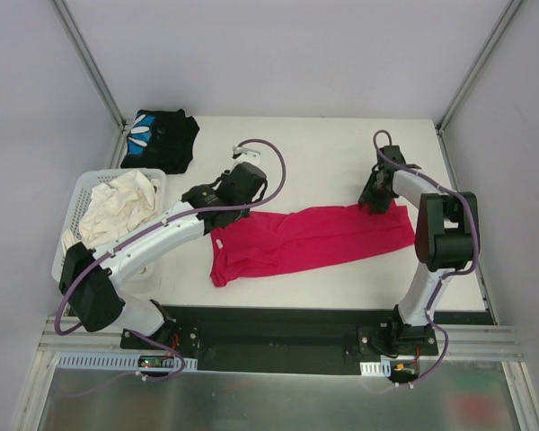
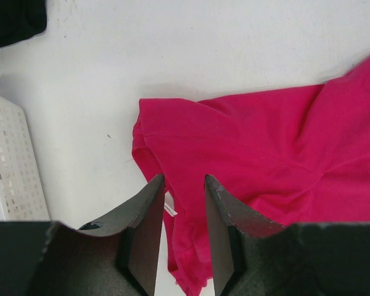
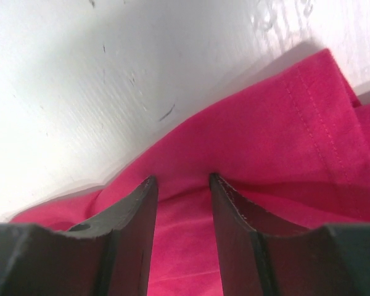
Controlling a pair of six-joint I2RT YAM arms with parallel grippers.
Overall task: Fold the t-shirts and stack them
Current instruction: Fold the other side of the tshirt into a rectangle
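The magenta t-shirt [image 1: 314, 238] lies stretched out in a long band across the middle of the table. The black t-shirt [image 1: 166, 139] with a blue-and-white print sits bunched at the back left. My left gripper [image 1: 221, 217] hovers over the magenta shirt's left end. In the left wrist view it [image 2: 184, 180] is open, with the cloth [image 2: 265, 142] and a white label below the gap. My right gripper [image 1: 375, 205] is at the shirt's far right corner. It [image 3: 182, 180] is open, tips pressed onto the cloth [image 3: 265, 129] near a stitched hem.
A white lattice basket [image 1: 69, 229] holding cream cloth [image 1: 117, 206] stands at the left, close beside my left arm; its wall [image 2: 12, 166] shows in the left wrist view. Metal frame posts rise at the back corners. The black shirt's edge [image 2: 12, 18] shows top left.
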